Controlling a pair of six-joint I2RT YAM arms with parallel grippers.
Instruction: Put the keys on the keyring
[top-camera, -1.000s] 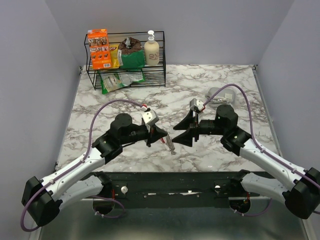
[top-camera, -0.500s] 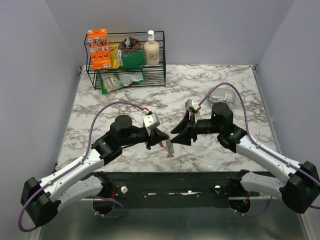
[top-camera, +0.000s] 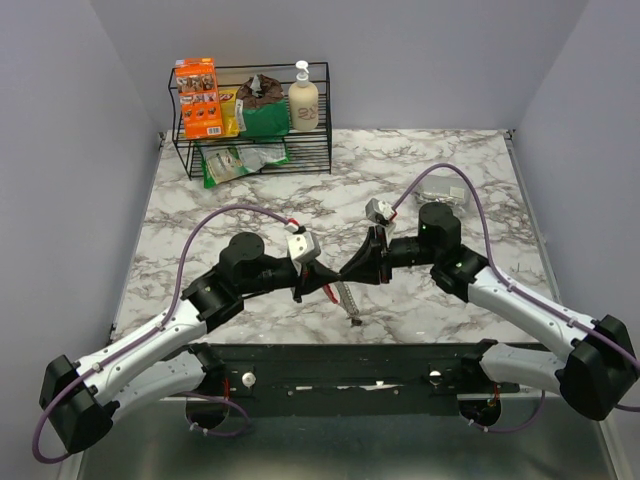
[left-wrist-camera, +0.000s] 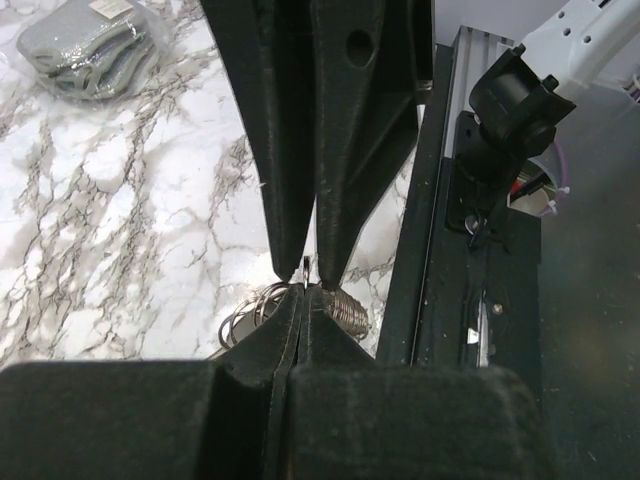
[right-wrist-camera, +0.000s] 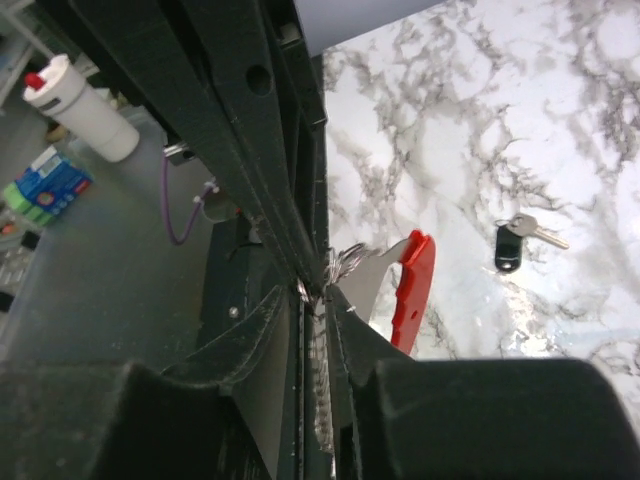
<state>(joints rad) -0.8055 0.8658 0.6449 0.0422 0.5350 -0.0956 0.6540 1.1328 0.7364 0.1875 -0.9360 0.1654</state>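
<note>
The left gripper (top-camera: 312, 283) is pinching its jaws fully together on the metal loops at one end of the flat D-shaped keyring (top-camera: 349, 300), a piece with one curved red side and one gray ridged side. The right gripper (top-camera: 347, 275) is meeting it tip to tip from the right. Its jaws are standing with only a thin slit between them, and a sliver of the ring's metal is showing at their tips. Whether they are actually clamping it cannot be told.

The keyring is hanging between the two grippers above the near middle of the white-and-gray marble table (top-camera: 230, 190), with its gray ridged side pointing down toward the near edge.

In the right wrist view, a small silver key (right-wrist-camera: 508, 255) with a black oval fob beside it is lying flat on the marble, apart from the keyring.

A gray soft pouch (top-camera: 440, 190) is lying on the far right of the table, behind the right arm. A black wire rack (top-camera: 310, 150) is standing at the far left, holding an orange box (top-camera: 197, 98), green bags (top-camera: 262, 118) and a cream pump bottle (top-camera: 303, 98).
</note>
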